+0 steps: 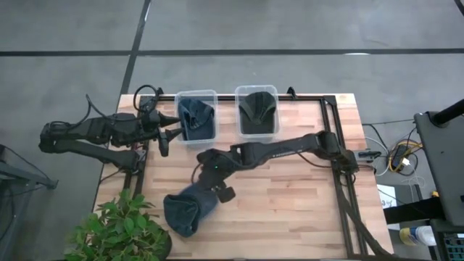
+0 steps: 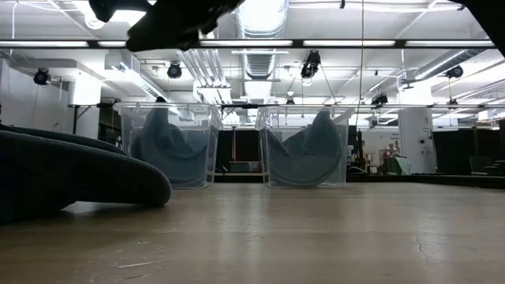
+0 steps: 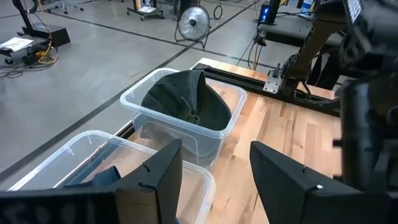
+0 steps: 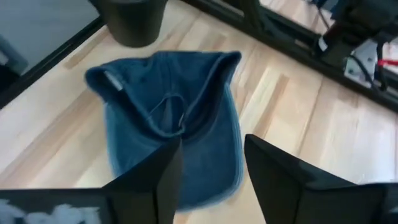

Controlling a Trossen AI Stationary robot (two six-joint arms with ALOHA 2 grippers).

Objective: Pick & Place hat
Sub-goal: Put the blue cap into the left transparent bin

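A blue cap [image 1: 185, 210] lies upside down on the wooden table near its front left; its hollow faces up in the right wrist view [image 4: 168, 112], and it fills the left of the low view [image 2: 71, 170]. My right gripper [image 1: 212, 190] [image 4: 211, 146] hovers open above the cap's brim side, clear of it. My left gripper [image 1: 168, 132] [image 3: 214, 149] waits open beside the left clear bin [image 1: 178, 98]. That bin holds another blue cap [image 1: 194, 116]. The right clear bin [image 1: 256, 88] holds a dark cap [image 3: 183, 99].
A potted plant [image 1: 119, 228] stands at the table's near left corner, close to the cap; its black pot [image 4: 134, 18] shows just beyond the cap. A black rail frame [image 1: 337, 145] runs along the far and right edges. Bare wood [image 1: 290, 210] lies right of the cap.
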